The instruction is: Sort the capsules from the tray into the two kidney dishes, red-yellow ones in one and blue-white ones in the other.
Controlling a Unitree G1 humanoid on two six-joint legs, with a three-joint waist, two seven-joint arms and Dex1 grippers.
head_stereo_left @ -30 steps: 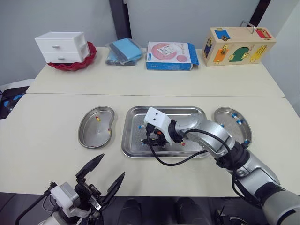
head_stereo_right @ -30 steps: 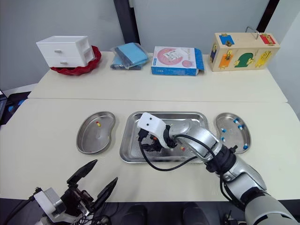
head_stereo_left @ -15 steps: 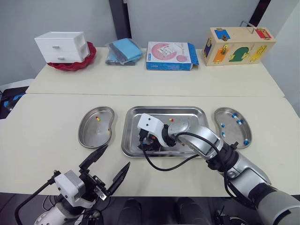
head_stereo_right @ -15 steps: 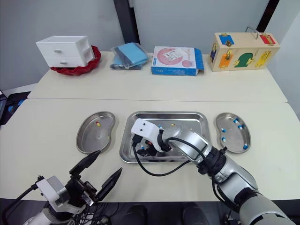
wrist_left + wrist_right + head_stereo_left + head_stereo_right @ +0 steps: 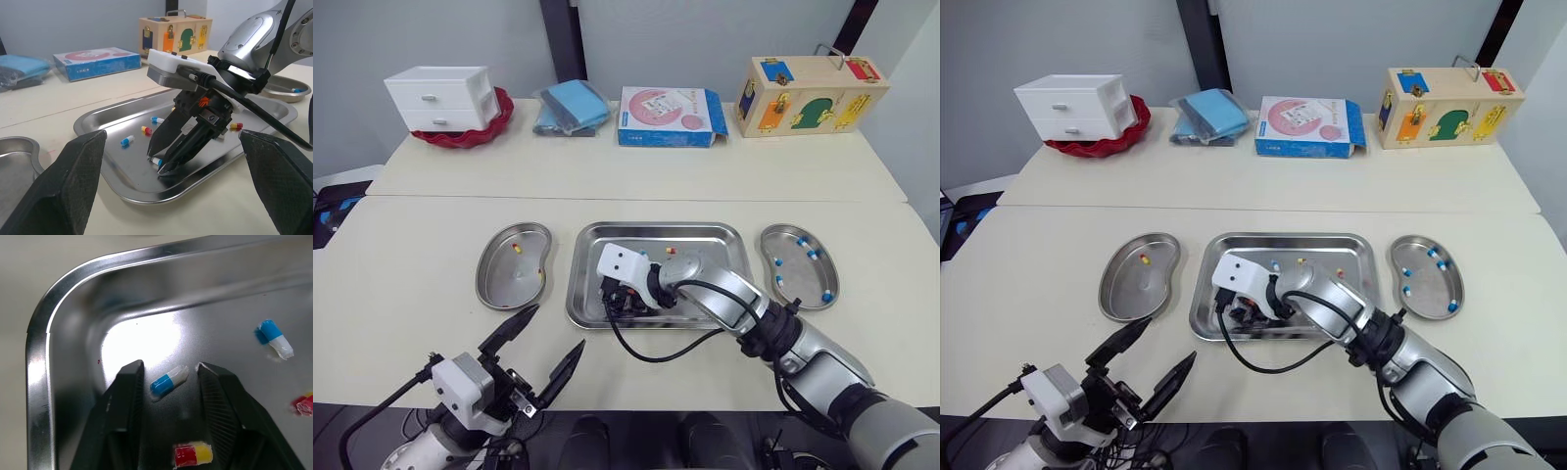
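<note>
Blue-white capsule (image 5: 168, 381) lies near a corner of the tray (image 5: 39, 333), between the spread fingers of the right claw (image 5: 168, 368). The left claw (image 5: 558, 325) hangs spread wide by the desk (image 5: 411, 255).

I see the tray (image 5: 36, 357) as mirror-glossy polished metal; the kidney dishes (image 5: 509, 284) flanking it look alike, its capsules (image 5: 168, 381) glossy, the tabletop (image 5: 401, 294) under it matt, smooth.
</note>
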